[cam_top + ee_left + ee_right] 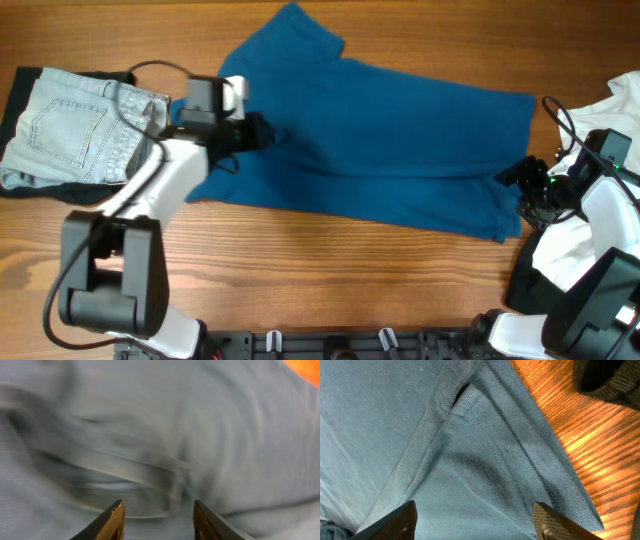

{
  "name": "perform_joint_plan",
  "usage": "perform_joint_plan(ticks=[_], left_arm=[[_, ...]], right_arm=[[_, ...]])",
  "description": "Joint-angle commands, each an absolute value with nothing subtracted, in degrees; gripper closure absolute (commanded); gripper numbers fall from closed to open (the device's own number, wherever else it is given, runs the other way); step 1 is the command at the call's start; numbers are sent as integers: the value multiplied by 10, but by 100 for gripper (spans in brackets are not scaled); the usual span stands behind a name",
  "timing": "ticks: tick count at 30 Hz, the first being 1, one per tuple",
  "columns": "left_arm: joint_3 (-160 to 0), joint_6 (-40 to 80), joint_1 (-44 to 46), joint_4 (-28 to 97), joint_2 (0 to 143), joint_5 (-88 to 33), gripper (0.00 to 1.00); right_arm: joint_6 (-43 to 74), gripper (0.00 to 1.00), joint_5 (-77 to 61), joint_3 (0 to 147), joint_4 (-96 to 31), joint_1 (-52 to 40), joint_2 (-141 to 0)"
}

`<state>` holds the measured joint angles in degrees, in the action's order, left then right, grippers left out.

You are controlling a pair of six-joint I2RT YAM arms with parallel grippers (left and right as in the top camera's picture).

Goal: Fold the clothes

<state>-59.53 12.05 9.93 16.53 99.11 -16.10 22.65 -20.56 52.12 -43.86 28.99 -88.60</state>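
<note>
**Left gripper (157, 522), jaws apart, close above the blue shirt (400, 140)**

Shirt spread across the middle of the worktop (300, 290), one sleeve (295, 35) toward the far edge. Jeans (70, 125) at left edge; white cloth (625, 100) at right edge. Right gripper (475, 520) wide apart over the hem corner (580, 510). Likely risks: pinching two layers, dragging wrinkles, snagging neighbouring garments. No containers visible.

You have nothing to read in any of the three views. The blue shirt (380, 140) is plain, with no print or legible tag. The jeans (75, 125) to its left show only stitching, no brand patch you could make out.
</note>
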Motion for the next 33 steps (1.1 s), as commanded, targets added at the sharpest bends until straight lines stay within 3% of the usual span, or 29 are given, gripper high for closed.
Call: perform_joint_plan(ticks=[1, 11, 14, 17, 18, 24, 28, 33], left_arm=[[-600, 92, 147, 167, 1008, -100, 54], [-600, 92, 155, 108, 1066, -95, 56], [-600, 92, 156, 95, 1067, -96, 66], [-600, 94, 156, 87, 1066, -125, 91], [-600, 94, 156, 81, 1066, -141, 95], [-600, 107, 156, 18, 1066, -179, 96], [-600, 107, 156, -23, 1066, -154, 90], [-600, 107, 157, -26, 1067, -147, 47]], right_arm=[[227, 25, -211, 530, -437, 293, -875], [227, 25, -211, 530, -437, 293, -875], [226, 25, -211, 530, -437, 293, -875], [226, 26, -211, 530, -437, 293, -875], [226, 26, -211, 530, -437, 293, -875], [227, 25, -211, 530, -437, 293, -875], [226, 25, -211, 530, -437, 293, -875], [227, 25, -211, 530, -437, 293, -875]])
